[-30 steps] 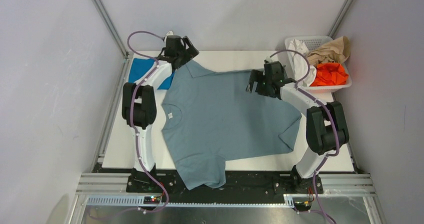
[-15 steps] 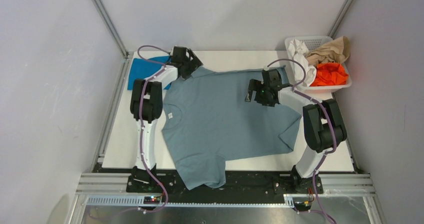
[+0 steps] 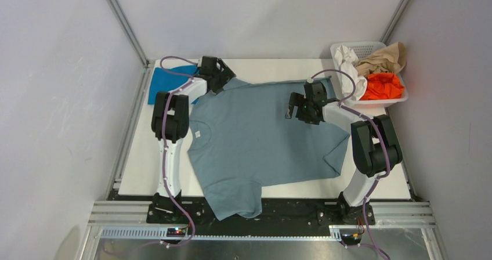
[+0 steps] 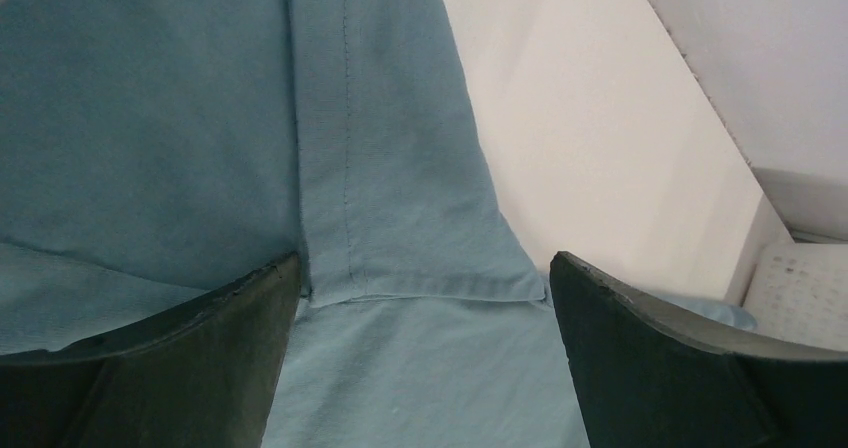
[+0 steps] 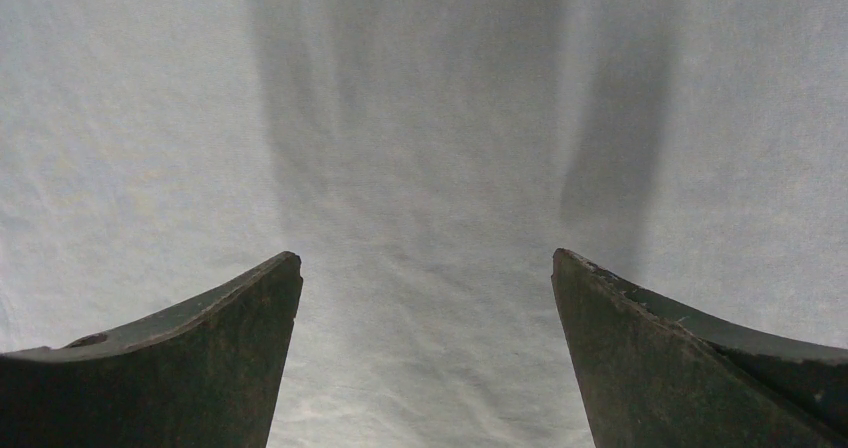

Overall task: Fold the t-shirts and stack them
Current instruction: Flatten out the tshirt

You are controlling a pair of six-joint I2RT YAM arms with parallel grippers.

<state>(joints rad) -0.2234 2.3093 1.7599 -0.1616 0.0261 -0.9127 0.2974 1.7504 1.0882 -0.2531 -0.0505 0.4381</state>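
**Grey-blue t-shirt, laid flat**

Spread across the white table. Left gripper above its far sleeve hem, jaws wide apart, empty. Right gripper above its far side, jaws likewise wide, empty. Bright blue t-shirt beside that sleeve.

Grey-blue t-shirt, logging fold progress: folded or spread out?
Spread out: the grey-blue t-shirt lies flat, on the table; only the far sleeve and near right corner are folded over.

Two t-shirts, one basket, maybe three cloths.
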